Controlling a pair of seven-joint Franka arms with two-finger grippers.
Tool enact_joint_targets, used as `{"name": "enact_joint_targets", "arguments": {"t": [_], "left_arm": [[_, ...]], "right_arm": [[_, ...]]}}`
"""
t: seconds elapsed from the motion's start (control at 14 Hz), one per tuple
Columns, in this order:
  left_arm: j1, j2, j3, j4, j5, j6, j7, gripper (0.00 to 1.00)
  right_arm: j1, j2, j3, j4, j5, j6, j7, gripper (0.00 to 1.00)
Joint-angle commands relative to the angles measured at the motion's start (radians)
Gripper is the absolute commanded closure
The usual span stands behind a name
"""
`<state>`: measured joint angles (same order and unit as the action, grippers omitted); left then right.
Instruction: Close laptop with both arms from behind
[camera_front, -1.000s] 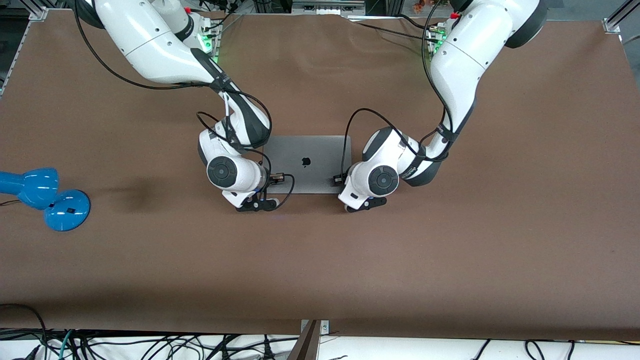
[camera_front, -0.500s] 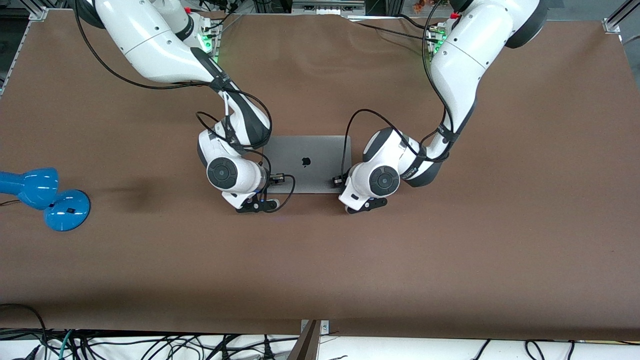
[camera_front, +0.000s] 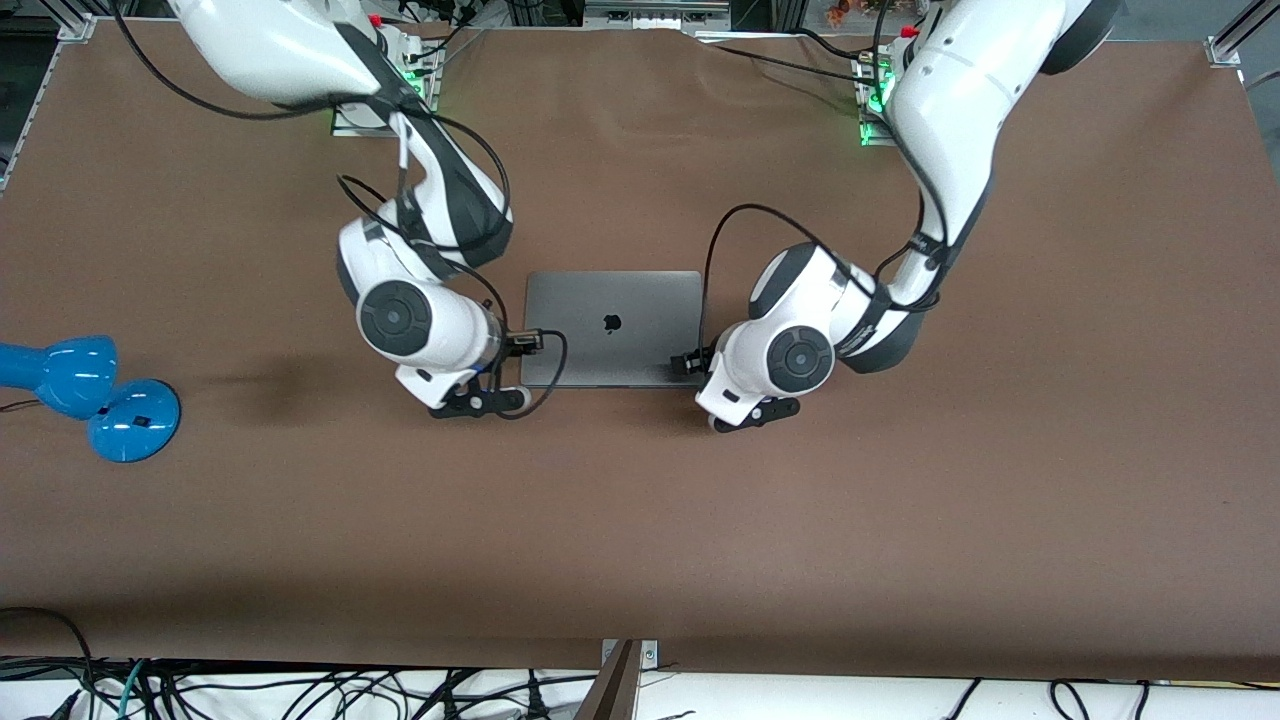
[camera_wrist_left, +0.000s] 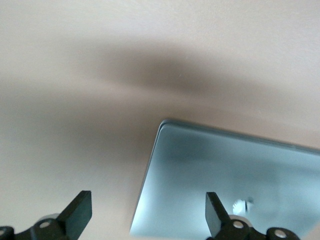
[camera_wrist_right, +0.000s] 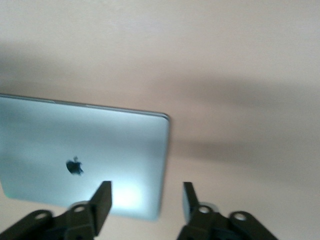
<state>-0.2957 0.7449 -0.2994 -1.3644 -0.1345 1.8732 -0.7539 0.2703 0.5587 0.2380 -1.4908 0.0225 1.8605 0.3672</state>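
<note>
The laptop lies shut and flat in the middle of the table, grey lid up with the black apple logo showing. My right gripper hangs open and empty over the laptop's corner toward the right arm's end. In the right wrist view the lid lies below the open gripper. My left gripper hangs open and empty over the corner toward the left arm's end. The left wrist view shows the lid under that gripper. Neither gripper touches the laptop.
A blue lamp lies near the table edge at the right arm's end. The brown table is bare nearer the front camera. Cables hang along the table's front edge.
Both arms have drawn apart from the laptop's sides, the right one toward its own end of the table and the left one toward its own. The laptop has stayed shut and still.
</note>
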Motion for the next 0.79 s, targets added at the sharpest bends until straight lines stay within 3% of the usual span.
{"name": "enact_joint_targets", "arguments": {"t": [0.0, 0.43, 0.71], "left_arm": [[0.027, -0.181, -0.003, -0.100, 0.030, -0.077, 0.047, 0.00], [0.115, -0.563, -0.004, -0.401, 0.068, -0.085, 0.200, 0.00], [0.168, -0.778, -0.004, -0.577, 0.110, -0.083, 0.280, 0.00]], "right_arm": [[-0.032, -0.144, -0.006, -0.028, -0.050, -0.151, -0.001, 0.00], [-0.141, -0.313, -0.006, -0.013, -0.058, -0.326, -0.005, 0.00], [-0.194, -0.351, -0.042, 0.072, -0.050, -0.440, -0.010, 0.00]]}}
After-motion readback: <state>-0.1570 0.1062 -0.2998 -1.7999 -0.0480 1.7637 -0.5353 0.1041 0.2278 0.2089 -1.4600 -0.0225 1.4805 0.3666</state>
